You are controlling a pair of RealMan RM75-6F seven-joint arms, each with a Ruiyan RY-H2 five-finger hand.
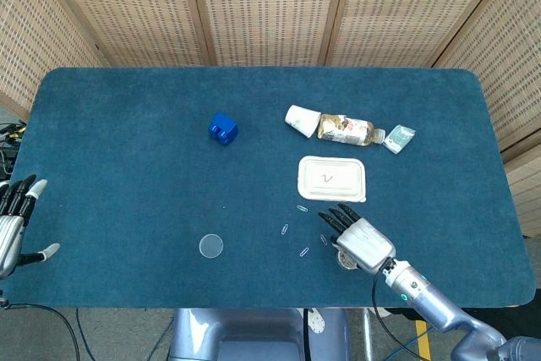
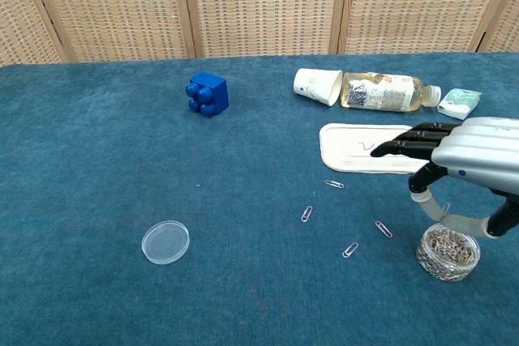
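The right hand (image 1: 363, 241) hovers with fingers (image 1: 336, 217) spread over a small dish of clips (image 1: 345, 259) near the front edge of the blue bench (image 1: 127, 175) (loose paper clips (image 1: 286, 229) lie just beside it). The white tray (image 1: 331, 178) lies just behind; the left hand (image 1: 12, 224) hovers open at the far left edge.

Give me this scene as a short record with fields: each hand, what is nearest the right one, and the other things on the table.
left hand: open, at the table's left edge, holding nothing
right hand: open, fingers spread, above the dish of paper clips
near it: loose paper clips, white tray
elsewhere: blue block, clear lid, paper cup, bottle, small packet
surface: blue table
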